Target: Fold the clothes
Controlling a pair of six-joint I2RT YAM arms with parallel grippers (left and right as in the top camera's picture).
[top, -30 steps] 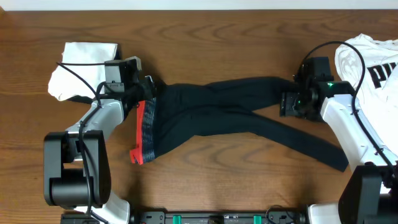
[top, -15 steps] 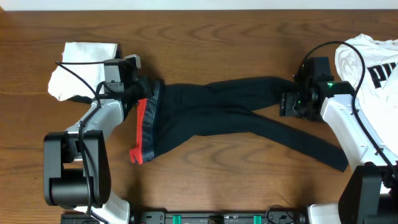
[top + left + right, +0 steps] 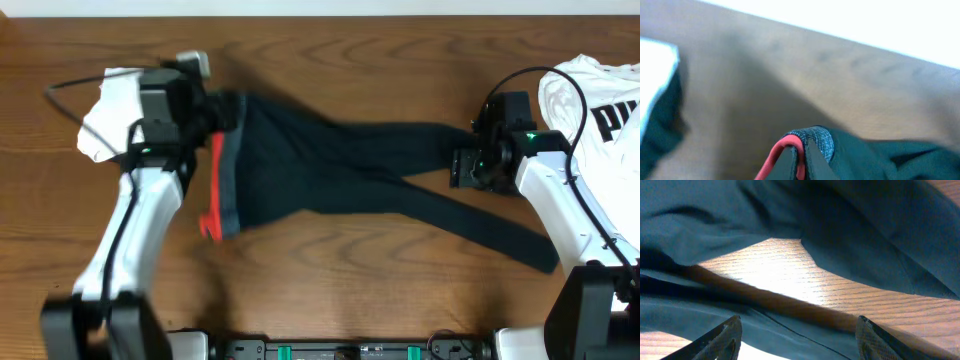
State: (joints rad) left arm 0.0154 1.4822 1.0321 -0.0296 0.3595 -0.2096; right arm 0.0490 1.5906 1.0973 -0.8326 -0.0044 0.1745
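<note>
The left gripper (image 3: 218,112) was pinched shut on the top corner of the red-orange waistband (image 3: 213,190) of the black leggings (image 3: 350,165), whose legs lay stretched across the table (image 3: 330,50). The right gripper (image 3: 458,166) had its jaws spread over one leg. A good fold probably needed the waistband drawn taut and carried low.

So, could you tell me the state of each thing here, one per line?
Leggings, unfolded, waistband lifted off the table, legs spread apart.
Left gripper, shut on the waistband.
Right gripper, open, over one leg.
T-shirt, crumpled, not folded.
White cloth, lying at the left, partly hidden.
</note>
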